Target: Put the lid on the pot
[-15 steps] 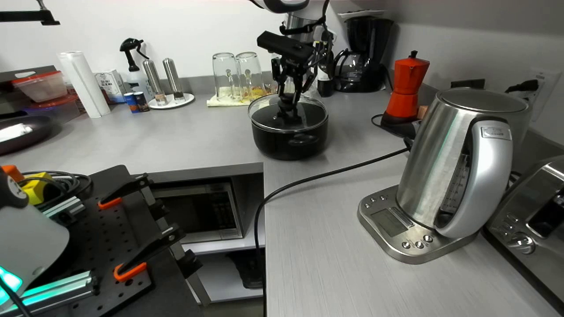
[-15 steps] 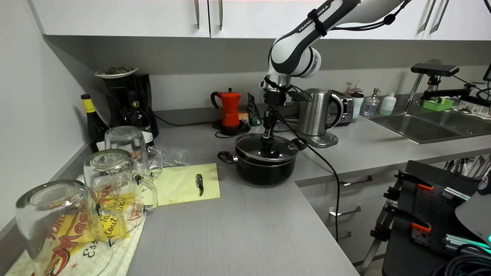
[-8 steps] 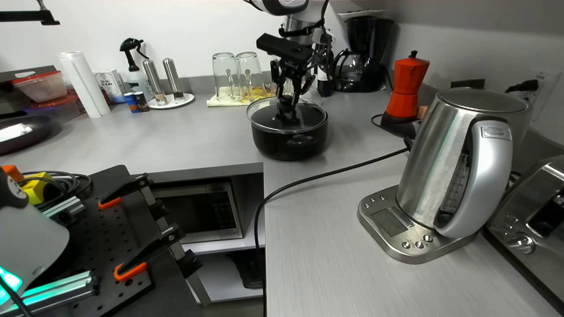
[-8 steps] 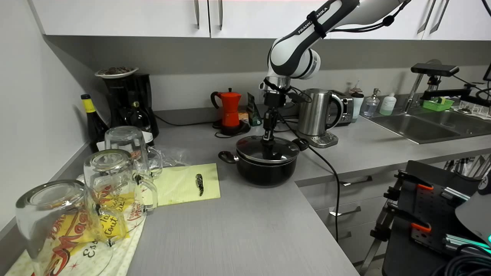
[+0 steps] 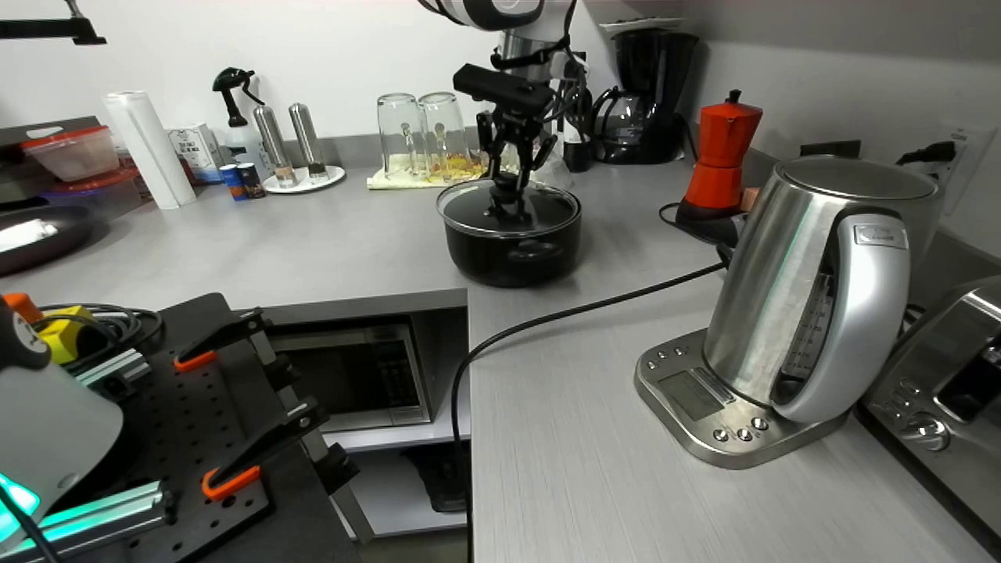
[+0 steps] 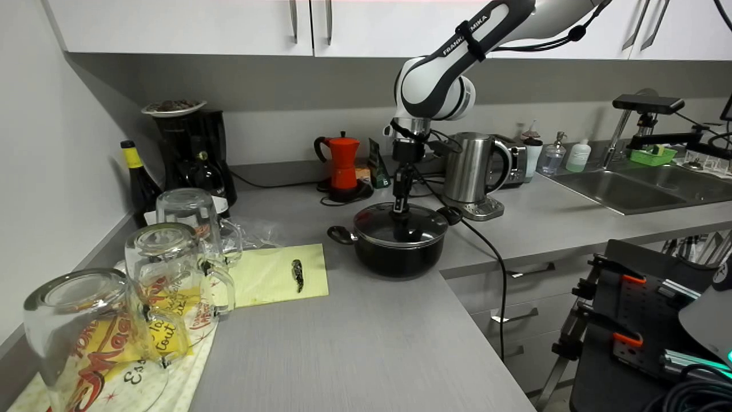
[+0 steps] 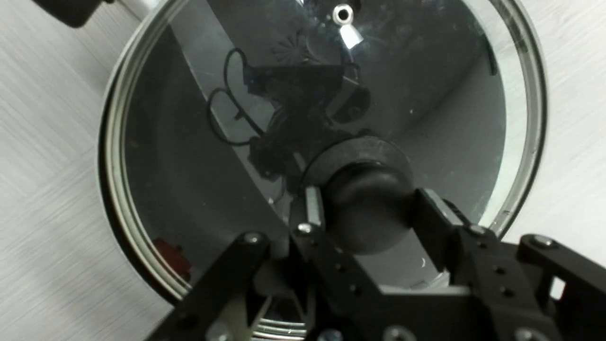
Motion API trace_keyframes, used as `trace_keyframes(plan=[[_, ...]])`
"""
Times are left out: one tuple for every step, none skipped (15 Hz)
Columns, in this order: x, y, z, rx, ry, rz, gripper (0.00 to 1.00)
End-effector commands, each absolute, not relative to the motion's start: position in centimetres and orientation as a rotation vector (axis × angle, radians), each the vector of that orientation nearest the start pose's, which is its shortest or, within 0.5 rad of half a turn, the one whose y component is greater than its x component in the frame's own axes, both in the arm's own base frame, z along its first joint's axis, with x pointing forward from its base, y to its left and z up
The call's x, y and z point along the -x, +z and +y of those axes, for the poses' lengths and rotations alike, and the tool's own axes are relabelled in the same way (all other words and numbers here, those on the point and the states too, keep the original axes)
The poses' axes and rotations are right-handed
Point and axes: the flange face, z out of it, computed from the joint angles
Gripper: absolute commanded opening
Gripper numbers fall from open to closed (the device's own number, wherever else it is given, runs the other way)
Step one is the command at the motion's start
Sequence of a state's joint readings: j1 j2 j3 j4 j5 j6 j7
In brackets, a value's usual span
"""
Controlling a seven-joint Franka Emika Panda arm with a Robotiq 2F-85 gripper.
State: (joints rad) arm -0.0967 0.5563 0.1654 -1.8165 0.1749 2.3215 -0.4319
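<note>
Nearest in an exterior view, three upturned glass mugs (image 6: 171,269) stand on a printed cloth (image 6: 194,363); its red and black lettering shows through the glass in pieces, one of which seems to read "cout". Beside them on the grey surface (image 6: 320,355) lies a yellow sheet (image 6: 274,289) bearing a slim dark object (image 6: 297,276), too small to name. In the foreground of an exterior view is a steel kettle (image 5: 770,274); the small plate on its handle carries print that cannot be read.

In the middle distance the black pot (image 6: 398,260) stands upright near the surface's edge. The glass lid (image 6: 403,233) lies level over its mouth, its metal rim appearing to meet the pot's rim; whether its weight rests there cannot be told. In the wrist view the end effector (image 7: 369,208) holds the lid's black knob (image 7: 367,220), a finger against each side. Above, the white arm (image 6: 437,86) slants down from the upper right, bends at the wrist and points the end effector straight down. A black strap (image 6: 470,40) splits the arm's lettering into "FRANK" and "MIKA".

Farther back are a red moka pot (image 6: 343,163) and two dark bottles (image 6: 146,189), one with a yellow neck band, the other's white label partly hidden and unreadable. Against the wall in an exterior view, a printed box (image 5: 197,152) has lettering too small to read surely.
</note>
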Motion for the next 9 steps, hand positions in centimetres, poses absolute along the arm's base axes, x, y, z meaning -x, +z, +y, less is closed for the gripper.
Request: trace_keyframes(plan=[[-64.88,24.23,4.20,2.914,0.022,-0.543,0.26],[-64.99,24.35,4.17,2.919,0.021,-0.548,0.26],[-65.05,24.41,4.16,2.922,0.024,-0.554,0.26],[-65.13,24.45,4.11,2.926,0.024,-0.557,0.26],[-65.18,24.45,4.03,2.929,0.025,-0.558,0.26],[-65.23,24.46,4.00,2.930,0.028,-0.559,0.26],[-65.26,24.48,3.95,2.930,0.029,-0.559,0.26],[-65.31,24.51,3.90,2.931,0.029,-0.558,0.26],[-65.36,24.51,3.90,2.929,0.030,-0.557,0.26]])
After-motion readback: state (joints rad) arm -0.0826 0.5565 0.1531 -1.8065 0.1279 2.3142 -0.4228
